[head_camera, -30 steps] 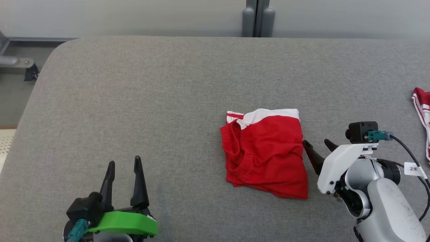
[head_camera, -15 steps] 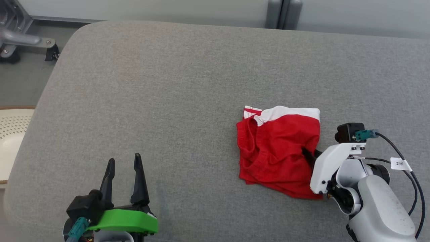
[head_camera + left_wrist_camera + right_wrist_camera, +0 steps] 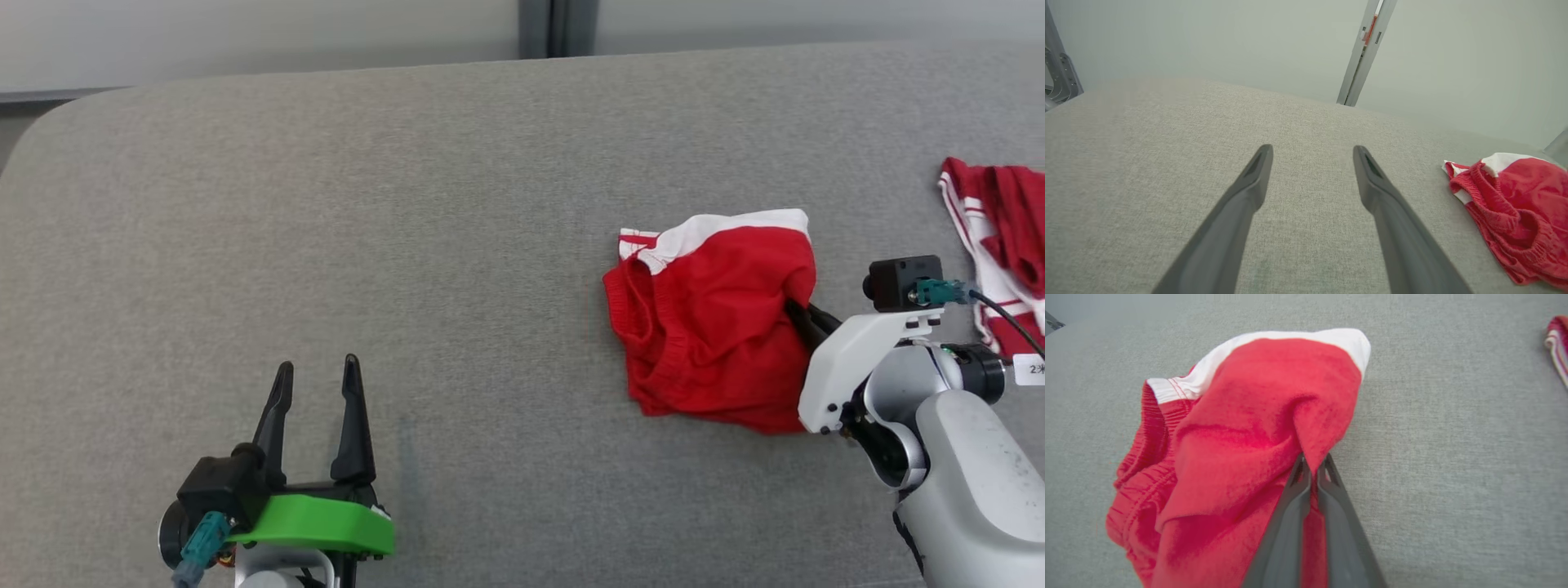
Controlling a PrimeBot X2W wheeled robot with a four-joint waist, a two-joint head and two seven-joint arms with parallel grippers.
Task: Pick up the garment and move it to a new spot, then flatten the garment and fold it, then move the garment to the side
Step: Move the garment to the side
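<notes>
The garment (image 3: 710,318) is a pair of red shorts with a white band, folded into a bundle on the grey padded table (image 3: 408,204). My right gripper (image 3: 796,310) is shut on the garment's right edge. In the right wrist view the right gripper (image 3: 1312,463) pinches a red fold of the garment (image 3: 1241,437) between its fingers, and the cloth rises toward the pinch. My left gripper (image 3: 318,374) stands open at the lower left, far from the garment. The left wrist view has the left gripper (image 3: 1312,152) over bare table, with the garment (image 3: 1515,204) at its right.
A second red and white striped cloth (image 3: 992,245) lies at the table's right edge, also seen as the striped cloth (image 3: 1557,347) at the upper right. A grey post (image 3: 555,24) stands behind the table's far edge against a pale wall.
My right gripper slid onto the garment's right edge and shut on it, bunching the cloth. The head camera has swung, shifting the whole picture. The left gripper has stayed open.
</notes>
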